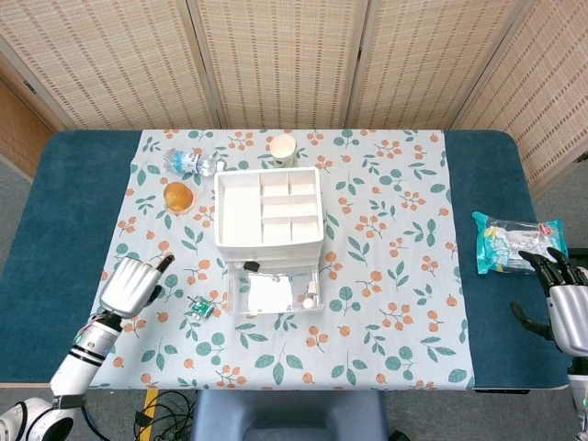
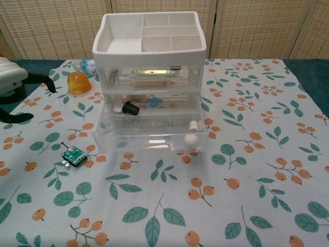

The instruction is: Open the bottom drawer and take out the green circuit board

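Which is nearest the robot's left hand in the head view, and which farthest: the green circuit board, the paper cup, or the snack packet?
From the left hand:
1. Green circuit board, on the cloth just beside it.
2. Paper cup, behind the drawer unit.
3. Snack packet, far right edge.
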